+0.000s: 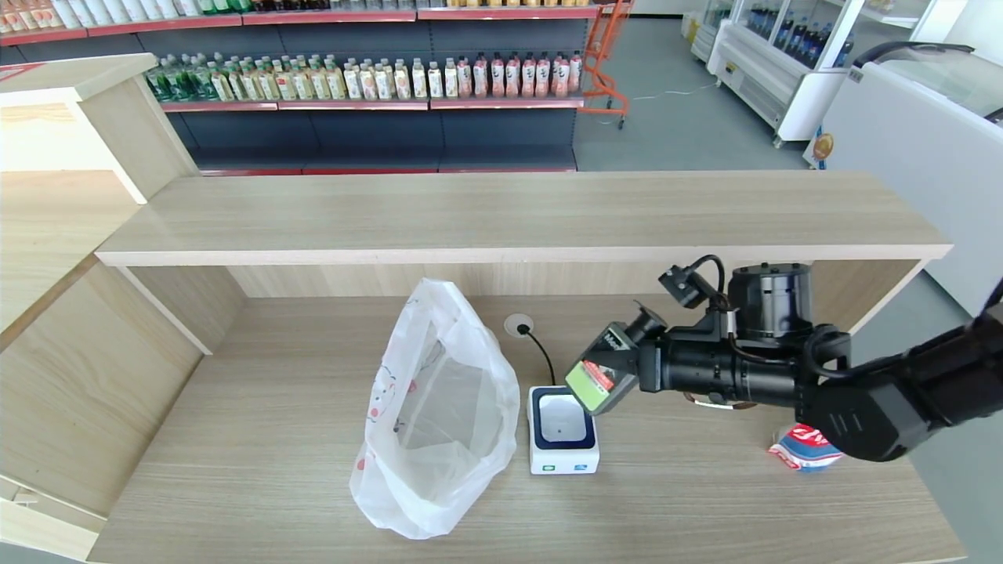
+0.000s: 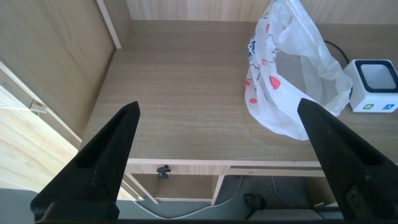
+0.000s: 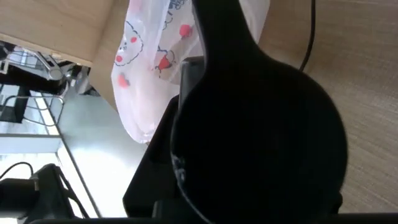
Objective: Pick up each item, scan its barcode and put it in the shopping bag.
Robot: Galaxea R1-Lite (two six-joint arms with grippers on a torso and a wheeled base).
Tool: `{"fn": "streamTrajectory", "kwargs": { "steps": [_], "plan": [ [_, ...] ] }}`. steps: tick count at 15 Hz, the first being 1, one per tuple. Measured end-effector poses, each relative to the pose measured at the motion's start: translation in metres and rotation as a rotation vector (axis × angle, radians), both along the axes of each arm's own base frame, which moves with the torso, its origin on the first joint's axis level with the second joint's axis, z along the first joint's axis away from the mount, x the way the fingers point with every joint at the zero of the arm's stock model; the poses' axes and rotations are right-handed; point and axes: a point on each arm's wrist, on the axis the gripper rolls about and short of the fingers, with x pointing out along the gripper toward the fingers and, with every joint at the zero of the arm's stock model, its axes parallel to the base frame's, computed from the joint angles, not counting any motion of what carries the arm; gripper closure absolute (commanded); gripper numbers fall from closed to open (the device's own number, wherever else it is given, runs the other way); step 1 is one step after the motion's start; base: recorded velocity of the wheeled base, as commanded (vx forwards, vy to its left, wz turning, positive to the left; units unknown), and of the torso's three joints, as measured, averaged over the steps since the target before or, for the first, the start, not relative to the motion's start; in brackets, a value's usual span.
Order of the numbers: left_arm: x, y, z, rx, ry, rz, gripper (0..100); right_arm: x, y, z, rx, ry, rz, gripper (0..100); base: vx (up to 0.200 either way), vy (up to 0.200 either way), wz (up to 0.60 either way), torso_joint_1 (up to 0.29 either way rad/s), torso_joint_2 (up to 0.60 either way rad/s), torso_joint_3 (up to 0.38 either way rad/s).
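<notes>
While beside scanner [image 1: 563, 429], shopping bag [image 1: 435, 415] agape

My right arm covers most of the red-and-white packet [image 1: 801, 453] at 4 o'clock on the bench [image 1: 674, 501], so I cannot tell what it is. The green-faced box [image 1: 588, 385] clamped in my right end effector [image 1: 602, 378] covers the scanner's [image 1: 560, 429] 1 o'clock corner. Whether anything lies in the shopping bag [image 1: 439, 407] is too hazy to tell. In my right wrist view, a dark blurred shape [image 3: 261, 137] blocks the box.

Item [image 1: 593, 385] print seems unreadable
</notes>
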Motion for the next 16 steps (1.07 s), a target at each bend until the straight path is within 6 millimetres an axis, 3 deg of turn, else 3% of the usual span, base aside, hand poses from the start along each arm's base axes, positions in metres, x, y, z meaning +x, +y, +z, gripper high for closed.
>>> {"fn": "streamTrajectory", "kwargs": {
  "steps": [3, 6, 11, 16],
  "plan": [
    [0.0, 0.0, 0.0, 0.0, 0.0, 0.0, 0, -0.03, -0.031, 0.009, -0.184, -0.227, 0.019, 100, 0.0, 0.0, 0.0, 0.0, 0.0, 0.0],
    [0.0, 0.0, 0.0, 0.003, 0.0, 0.0, 0, -0.054, -0.052, 0.006, -0.215, -0.224, -0.018, 100, 0.0, 0.0, 0.0, 0.0, 0.0, 0.0],
    [0.0, 0.0, 0.0, 0.006, 0.0, 0.0, 0, -0.078, -0.047, 0.021, -0.007, -0.053, -0.079, 100, 0.0, 0.0, 0.0, 0.0, 0.0, 0.0],
    [0.0, 0.0, 0.0, 0.005, 0.0, 0.0, 0, -0.081, -0.042, 0.027, 0.036, -0.021, -0.101, 100, 0.0, 0.16, 0.0, 0.002, 0.0, 0.002]
  ]
}}
